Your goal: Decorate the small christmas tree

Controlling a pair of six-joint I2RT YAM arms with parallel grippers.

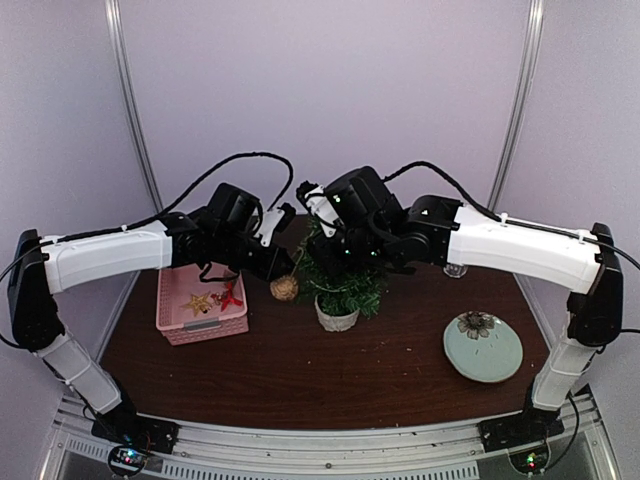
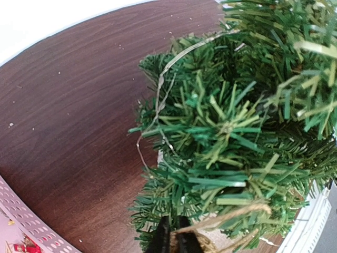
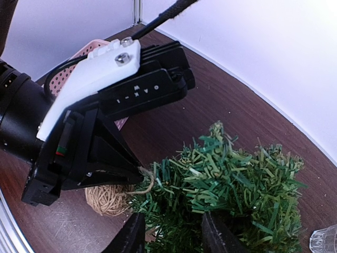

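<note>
Top external view had the pale green plate (image 1: 497, 357) nearest, at the lower right of the dark wooden table (image 1: 300, 385). The pink basket (image 1: 205, 328) stood at the left centre, with a gold star ornament (image 1: 196, 302) and a red ornament (image 1: 231, 296) lying in it. Just beyond, at the middle of the frame, the small christmas tree (image 1: 348, 288) stood upright in its white pot (image 1: 337, 318). A twine ball (image 1: 284, 288) was just left of it, between tree and basket. Right wrist view showed the left gripper (image 3: 138, 172) closed at the left edge of the foliage, pinching the twine loop (image 3: 151, 182) that ran down to the ball. The right gripper (image 3: 174, 238) was over the tree's top, its jaws apart with green needles between them; whether they pressed the foliage could not be told. Left wrist view showed a thin pale strand (image 2: 159, 87) draped over the branches.
</note>
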